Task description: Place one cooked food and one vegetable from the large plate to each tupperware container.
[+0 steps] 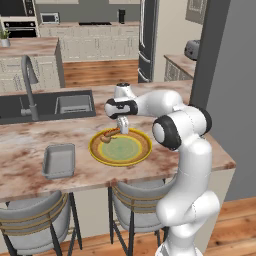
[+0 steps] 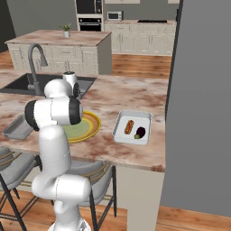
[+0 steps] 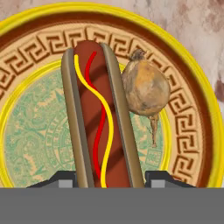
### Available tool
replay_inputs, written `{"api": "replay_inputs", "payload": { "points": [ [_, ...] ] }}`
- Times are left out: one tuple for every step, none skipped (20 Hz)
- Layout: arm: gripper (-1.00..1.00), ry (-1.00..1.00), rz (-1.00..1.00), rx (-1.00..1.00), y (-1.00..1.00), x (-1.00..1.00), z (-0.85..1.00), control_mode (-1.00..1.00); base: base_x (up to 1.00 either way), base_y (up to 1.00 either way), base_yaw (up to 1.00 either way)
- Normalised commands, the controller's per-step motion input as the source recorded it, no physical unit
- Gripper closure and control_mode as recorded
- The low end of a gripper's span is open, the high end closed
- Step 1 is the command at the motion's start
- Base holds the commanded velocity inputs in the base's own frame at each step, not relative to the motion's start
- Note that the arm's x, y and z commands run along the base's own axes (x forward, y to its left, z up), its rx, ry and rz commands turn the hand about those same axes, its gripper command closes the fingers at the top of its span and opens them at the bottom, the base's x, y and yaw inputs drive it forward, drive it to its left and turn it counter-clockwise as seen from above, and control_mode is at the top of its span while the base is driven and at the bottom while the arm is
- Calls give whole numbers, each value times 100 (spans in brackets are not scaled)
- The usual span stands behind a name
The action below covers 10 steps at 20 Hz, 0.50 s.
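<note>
In the hand view, the gripper (image 3: 107, 177) has its fingers (image 3: 65, 178) drawn in narrow on either side of the hot dog (image 3: 101, 116), pressed against the bun at its near end. The hot dog lies lengthwise toward 12 o'clock on the large plate (image 3: 26, 131), carrying red and yellow sauce lines. The round tan vegetable (image 3: 145, 87) touches the bun's side at about 2 o'clock, close to the plate's patterned brown band. The green centre is bare toward 9 o'clock, giving open room on that side.

In the left base view, the gripper (image 1: 122, 125) reaches down onto the plate's (image 1: 120, 149) far edge, around 11 o'clock of the dish. The grey tray (image 1: 59, 160) sits at 9 o'clock of the plate, well apart from it and near the counter's (image 1: 30, 140) front edge. Bare counter lies between tray and plate.

In the right base view, the whitish tray (image 2: 132, 128) lies at 3 o'clock of the plate (image 2: 90, 124), near the counter's front edge, holding a second hot dog (image 2: 129, 127) and the dark purple vegetable (image 2: 140, 132). Farther back, the sink (image 1: 45, 105) and faucet (image 1: 30, 85) stand toward 11 o'clock.
</note>
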Motion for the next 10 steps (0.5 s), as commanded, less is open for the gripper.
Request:
{"api": "replay_inputs", "payload": {
  "points": [
    [100,-6,-76,3,0,-60,65,-100,0,0,0],
    [100,-3,-79,6,0,-56,61,-100,0,0,0],
    [100,-1,-82,7,0,-45,56,-100,0,0,0],
    [100,0,-86,5,0,-29,51,-100,0,0,0],
    [100,-4,-91,1,0,-11,48,-100,0,0,0],
    [100,-4,-88,0,0,-16,46,-100,0,0,0],
    [100,-6,-90,0,0,-16,37,-100,0,0,0],
    [100,-8,-89,1,0,-24,29,-100,0,0,0],
    [100,-7,-90,1,0,-22,24,-100,0,0,0],
    [100,-11,-86,0,0,-16,20,-100,0,0,0]
  ]
}}
